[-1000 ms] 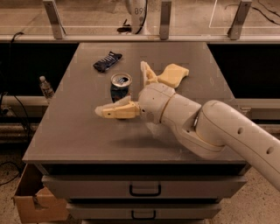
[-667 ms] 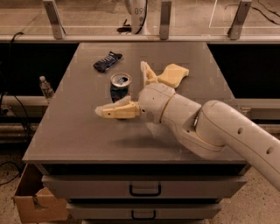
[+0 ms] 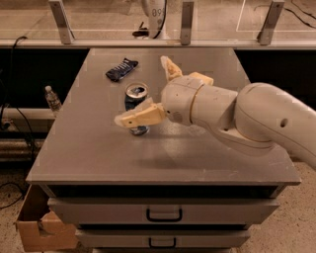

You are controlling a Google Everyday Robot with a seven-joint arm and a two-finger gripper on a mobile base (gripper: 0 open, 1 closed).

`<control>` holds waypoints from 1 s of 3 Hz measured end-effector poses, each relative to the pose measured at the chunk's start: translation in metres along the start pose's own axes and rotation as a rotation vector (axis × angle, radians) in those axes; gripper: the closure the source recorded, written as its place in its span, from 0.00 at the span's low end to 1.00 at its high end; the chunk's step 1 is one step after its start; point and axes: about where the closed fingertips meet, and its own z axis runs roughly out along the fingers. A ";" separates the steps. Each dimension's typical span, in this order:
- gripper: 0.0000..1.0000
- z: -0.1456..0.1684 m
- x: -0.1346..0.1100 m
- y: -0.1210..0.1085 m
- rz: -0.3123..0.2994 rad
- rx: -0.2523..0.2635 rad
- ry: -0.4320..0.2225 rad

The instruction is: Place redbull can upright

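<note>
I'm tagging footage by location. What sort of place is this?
Probably a robotics lab or test area, not a home: a grey drawer cabinet serves as worktop, glass partition panels stand behind it, and cables trail at the left. The gripper hangs open by the upright redbull can.

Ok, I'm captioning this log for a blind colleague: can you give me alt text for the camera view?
A redbull can stands upright on a grey table, between the wide-open fingers of the robot's gripper, whose arm reaches in from the right. A dark blue crumpled wrapper lies farther back on the table.
</note>
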 end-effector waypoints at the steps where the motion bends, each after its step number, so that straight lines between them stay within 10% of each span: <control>1: 0.00 -0.028 0.015 -0.026 -0.025 0.032 0.112; 3: 0.00 -0.058 0.042 -0.051 0.009 0.078 0.174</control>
